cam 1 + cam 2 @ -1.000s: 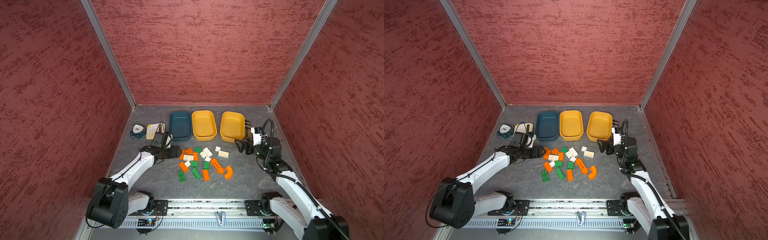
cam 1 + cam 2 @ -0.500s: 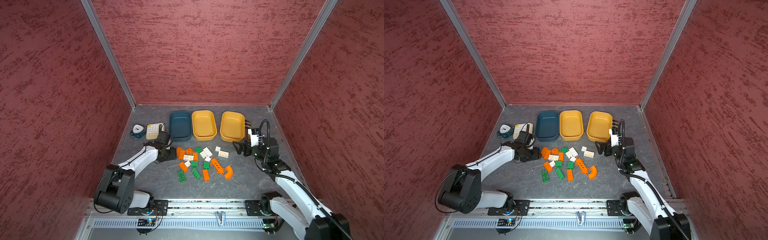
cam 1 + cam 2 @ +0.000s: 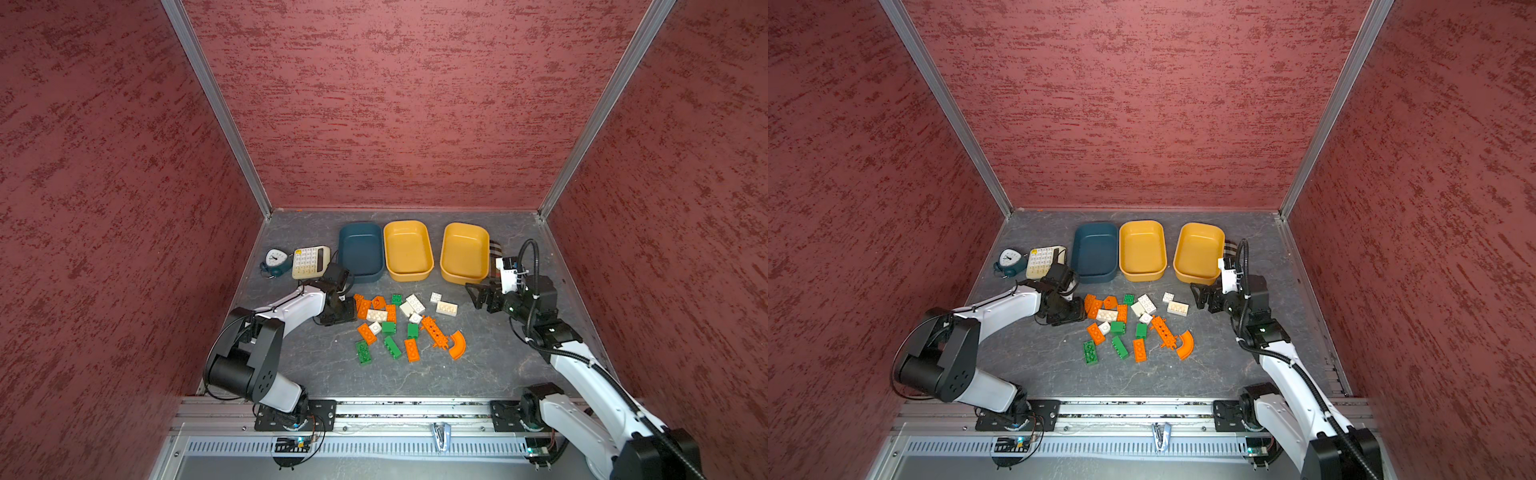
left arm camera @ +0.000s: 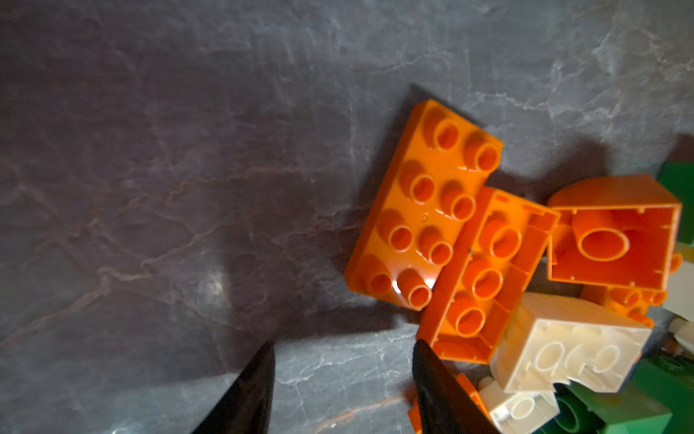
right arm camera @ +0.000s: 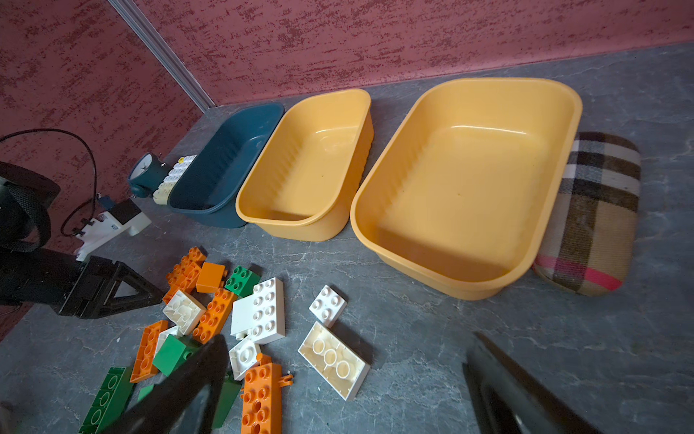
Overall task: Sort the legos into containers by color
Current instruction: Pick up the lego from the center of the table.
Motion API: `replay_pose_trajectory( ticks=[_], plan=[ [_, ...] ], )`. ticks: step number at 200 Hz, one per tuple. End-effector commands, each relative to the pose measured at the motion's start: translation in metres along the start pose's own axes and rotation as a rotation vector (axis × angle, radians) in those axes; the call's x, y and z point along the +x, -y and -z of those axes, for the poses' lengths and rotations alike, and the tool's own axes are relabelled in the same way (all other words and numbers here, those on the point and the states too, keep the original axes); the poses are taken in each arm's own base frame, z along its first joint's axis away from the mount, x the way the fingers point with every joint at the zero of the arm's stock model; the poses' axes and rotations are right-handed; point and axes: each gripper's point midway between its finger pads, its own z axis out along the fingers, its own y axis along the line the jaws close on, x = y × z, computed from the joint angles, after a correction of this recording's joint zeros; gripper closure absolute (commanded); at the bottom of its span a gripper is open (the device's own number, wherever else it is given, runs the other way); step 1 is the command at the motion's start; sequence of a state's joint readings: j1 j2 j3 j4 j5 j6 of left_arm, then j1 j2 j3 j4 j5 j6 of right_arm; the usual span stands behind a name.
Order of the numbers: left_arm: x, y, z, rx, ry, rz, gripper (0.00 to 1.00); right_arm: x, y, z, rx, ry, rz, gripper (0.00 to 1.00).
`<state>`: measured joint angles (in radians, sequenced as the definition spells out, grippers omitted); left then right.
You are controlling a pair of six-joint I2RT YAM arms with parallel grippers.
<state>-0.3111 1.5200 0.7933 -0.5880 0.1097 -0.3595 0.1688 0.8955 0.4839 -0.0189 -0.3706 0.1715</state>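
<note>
Left hand parted beside orange legos; right hand spread wide

A: How many by colour?
B: Eight orange bricks, counting the long strip and the arc; five green bricks; seven white bricks. Twenty, as far as shows.
A: Tubs?
B: Three: one teal tub, two yellow tubs.
A: Anything else?
B: One clock, one calculator, one plaid pouch.

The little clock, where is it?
In both top views the clock stands far back on the robot's left side, right beside the calculator, which lies next to the dark teal tub.
</note>
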Motion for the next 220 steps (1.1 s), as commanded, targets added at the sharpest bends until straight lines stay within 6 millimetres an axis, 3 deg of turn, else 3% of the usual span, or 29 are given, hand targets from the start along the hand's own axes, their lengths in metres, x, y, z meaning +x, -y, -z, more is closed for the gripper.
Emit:
replay_pose_trajectory(
  ticks=[1, 42, 102, 157, 220],
  plan=[
    [-0.013, 0.009, 0.001, 0.017, 0.039, -0.008, 0.4, -0.003, 0.0, 0.002, 0.013, 0.013, 0.027, 0.01],
    [-0.015, 0.012, -0.004, 0.033, 0.031, -0.014, 0.38, -0.003, 0.001, 0.001, 0.015, 0.014, 0.026, 0.01],
    [-0.034, 0.017, -0.005, 0.022, 0.053, -0.039, 0.37, -0.001, 0.002, 0.001, 0.02, 0.017, 0.021, 0.01],
    [-0.044, 0.017, -0.008, -0.033, 0.054, -0.075, 0.43, -0.001, 0.002, 0.002, 0.021, 0.023, 0.018, 0.01],
    [-0.039, 0.023, -0.012, -0.096, 0.01, -0.127, 0.46, 0.0, 0.001, 0.002, 0.012, 0.023, 0.015, 0.01]
  ],
)
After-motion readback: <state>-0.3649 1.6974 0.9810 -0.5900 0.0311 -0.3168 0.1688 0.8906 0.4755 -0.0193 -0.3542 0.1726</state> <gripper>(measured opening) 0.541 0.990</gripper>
